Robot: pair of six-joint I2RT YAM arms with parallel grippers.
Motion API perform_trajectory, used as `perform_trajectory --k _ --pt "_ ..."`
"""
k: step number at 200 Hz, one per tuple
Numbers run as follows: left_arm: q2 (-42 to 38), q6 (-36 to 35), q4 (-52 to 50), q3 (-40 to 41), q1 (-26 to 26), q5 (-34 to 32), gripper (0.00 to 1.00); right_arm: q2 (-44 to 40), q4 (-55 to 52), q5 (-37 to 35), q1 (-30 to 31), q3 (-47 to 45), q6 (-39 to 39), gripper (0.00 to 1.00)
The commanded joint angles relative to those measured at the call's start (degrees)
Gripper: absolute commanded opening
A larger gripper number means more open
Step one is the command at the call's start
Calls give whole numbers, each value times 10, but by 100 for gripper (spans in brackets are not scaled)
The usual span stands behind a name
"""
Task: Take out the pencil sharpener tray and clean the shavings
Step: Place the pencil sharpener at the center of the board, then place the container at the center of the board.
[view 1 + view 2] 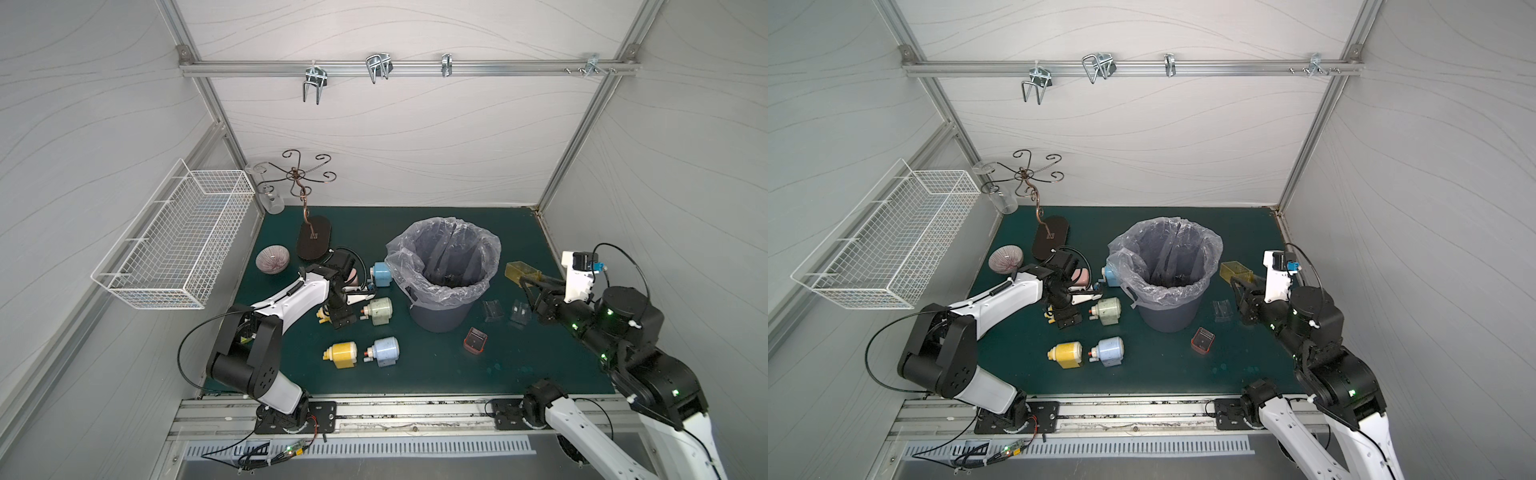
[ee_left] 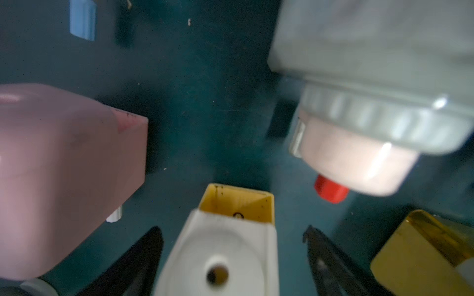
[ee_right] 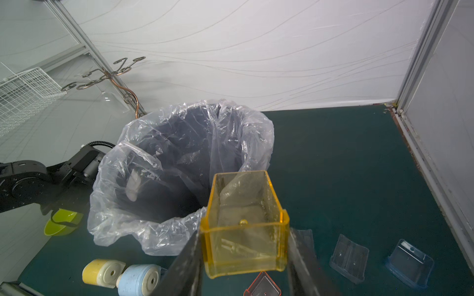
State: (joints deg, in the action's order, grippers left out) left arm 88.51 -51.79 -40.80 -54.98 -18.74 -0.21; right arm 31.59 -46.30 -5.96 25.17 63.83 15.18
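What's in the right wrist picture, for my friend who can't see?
Black fingers grip a see-through yellow tray near a bag-lined bin. A clear tray, a blue tray and a red tray lie on the green mat.

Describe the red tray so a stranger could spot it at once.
Find the lined bin in the middle of the green mat. Off its base, toward the right arm and the front edge, lies a small tray. It alone is red: the clear trays sit behind it, the yellow tray in the right hand.
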Motion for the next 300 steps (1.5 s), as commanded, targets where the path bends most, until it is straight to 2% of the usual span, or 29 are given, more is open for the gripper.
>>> perform_trajectory --k 1,33,55,63,77,91,118,134,182,219,235,256,275,300 --pt "-13 -3 24 7 3 2 99 -11 -23 5 4 -11 18 0" --pt "-34 6 33 5 4 2 99 -25 -24 -15 4 -31 35 0" --pt "-56 20 39 0 4 8 100 -34 0 16 4 -58 43 0" --pt "-64 22 41 -1 4 10 99 -32 -2 24 4 -60 56 5" --pt "-77 25 46 -1 4 9 100 -18 -15 22 3 -61 78 0" --pt "-91 31 54 -3 4 7 100 16 -63 -9 3 -47 127 0" --pt "-114 44 69 -8 5 17 100 61 -84 24 2 -40 169 0" --pt "-121 60 71 -18 6 24 100 63 -91 0 1 -51 210 0" --pt "-161 163 89 -58 14 49 100 36 -133 -80 1 -120 332 0" --pt "-244 224 117 -27 15 68 100 83 -208 -105 6 -161 453 0" --pt "-286 248 128 -4 15 62 100 92 -227 -138 27 -187 524 0" --pt "-332 271 128 18 16 56 100 60 -212 -181 76 -230 587 0" --pt "-366 295 123 28 20 50 100 45 -201 -236 139 -257 638 0" --pt "-390 349 113 33 23 67 100 90 -199 -328 245 -266 708 0"
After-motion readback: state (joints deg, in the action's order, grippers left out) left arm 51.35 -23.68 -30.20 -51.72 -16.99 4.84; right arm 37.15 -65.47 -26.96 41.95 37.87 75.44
